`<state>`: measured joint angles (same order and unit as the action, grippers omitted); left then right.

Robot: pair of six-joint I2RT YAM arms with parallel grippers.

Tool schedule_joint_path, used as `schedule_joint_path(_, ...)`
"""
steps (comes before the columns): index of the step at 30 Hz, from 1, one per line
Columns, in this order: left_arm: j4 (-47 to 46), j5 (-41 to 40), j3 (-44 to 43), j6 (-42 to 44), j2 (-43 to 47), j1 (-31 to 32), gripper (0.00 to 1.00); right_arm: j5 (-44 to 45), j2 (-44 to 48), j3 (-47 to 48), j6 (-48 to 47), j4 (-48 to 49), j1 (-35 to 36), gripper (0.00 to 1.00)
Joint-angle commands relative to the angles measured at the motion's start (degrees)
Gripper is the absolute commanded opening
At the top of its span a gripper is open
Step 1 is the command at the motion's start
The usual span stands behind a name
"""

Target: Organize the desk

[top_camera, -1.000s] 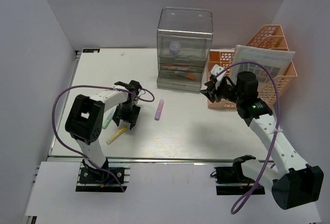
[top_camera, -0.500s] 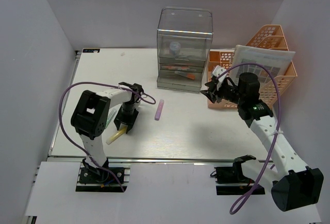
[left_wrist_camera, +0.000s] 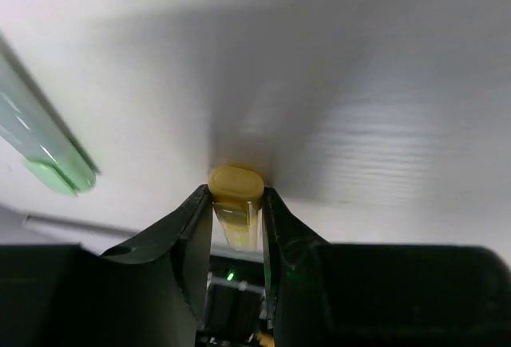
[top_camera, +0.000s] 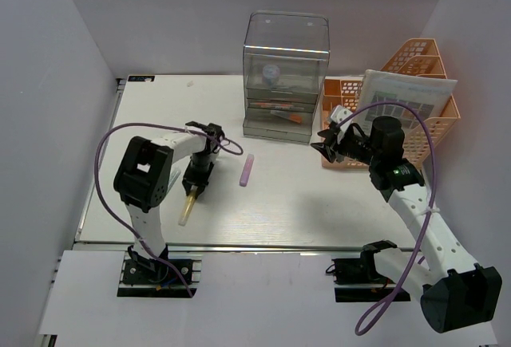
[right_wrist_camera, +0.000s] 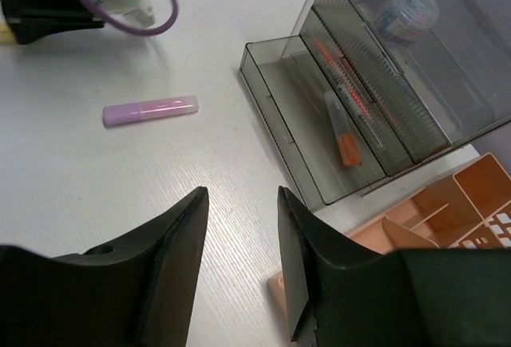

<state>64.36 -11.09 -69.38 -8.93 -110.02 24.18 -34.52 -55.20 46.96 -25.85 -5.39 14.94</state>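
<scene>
The white desk [top_camera: 319, 203] fills the middle of the overhead view, with a purple marker [top_camera: 247, 169] near its centre. Left wrist view: the left gripper [left_wrist_camera: 236, 197] is clamped on a yellow marker [left_wrist_camera: 236, 179]. Right wrist view: the right gripper [right_wrist_camera: 239, 203], at lower centre, has its fingers apart.

Robot lab test cell.
White panels [top_camera: 72, 44] are enclosing the desk [top_camera: 303, 203]; left arm [top_camera: 142, 178] and right arm [top_camera: 419, 203] are sitting bolted at its near edge.

No lettering is legible; print on the sheet [top_camera: 409, 96] in the orange rack [top_camera: 421, 50] is too small to read.
</scene>
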Motion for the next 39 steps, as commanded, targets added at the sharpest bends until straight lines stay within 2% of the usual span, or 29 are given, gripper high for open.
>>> schedule_joint_path(1, -7.66, 7.36, -7.67, -1.0, 5.51, 0.78, 0.06, -0.46, 1.41, -0.73, 0.36, 2.75, -0.44, 0.46)
schedule_joint_path(5, -13.02, 21.35, -14.63, -2.67, 11.31, 0.78, 0.05, 1.12, 1.76, -1.17, 0.97, 3.54, -1.14, 0.43)
schedule_joint_path(6, -15.81, 23.64, -15.68, -4.07, 12.01, 0.78, 0.05, 1.47, 1.76, -1.26, 1.32, 3.72, -1.14, 0.4)
schedule_joint_path(7, -17.23, 27.14, -17.43, -5.04, 13.15, 0.78, 0.05, 1.56, 1.76, -1.17, 1.5, 3.98, -1.31, 0.3)
schedule_joint_path(10, -22.16, 33.12, -20.86, -8.46, 13.95, 0.78, 0.05, 2.0, 1.85, -1.17, 2.2, 4.16, -1.75, 0.14)
schedule_joint_path(14, -30.58, 38.51, -21.59, -14.44, 14.04, 0.78, 0.04, 2.09, 1.94, -1.43, 2.29, 4.51, -2.37, 0.12)
schedule_joint_path(17, -43.4, 40.36, -16.85, -21.81, 15.0, 0.78, 0.03, 1.92, 2.11, -1.7, 2.47, 4.68, -2.63, 0.12)
schedule_joint_path(18, -50.4, 40.36, -15.79, -25.49, 15.01, 0.78, 0.03, 2.0, 2.11, -1.87, 2.29, 4.68, -2.98, 0.12)
schedule_joint_path(22, -61.7, 38.34, -13.76, -31.84, 11.59, 0.78, 0.03, 1.92, 2.47, -2.22, 2.38, 4.77, -3.42, 0.12)
schedule_joint_path(23, -67.99, 38.08, -12.45, -33.16, 10.97, 0.78, 0.02, 2.0, 2.64, -2.22, 2.38, 4.69, -3.43, 0.12)
schedule_joint_path(27, -82.61, 33.96, -7.8, -42.19, 8.07, 0.78, 0.01, 1.57, 2.64, -2.49, 2.38, 4.77, -4.13, 0.12)
schedule_joint_path(39, -107.24, 13.12, 2.59, -56.9, -0.89, 2.88, 0.0, 0.25, 2.55, -3.19, 2.2, 6.53, -4.92, 0.15)
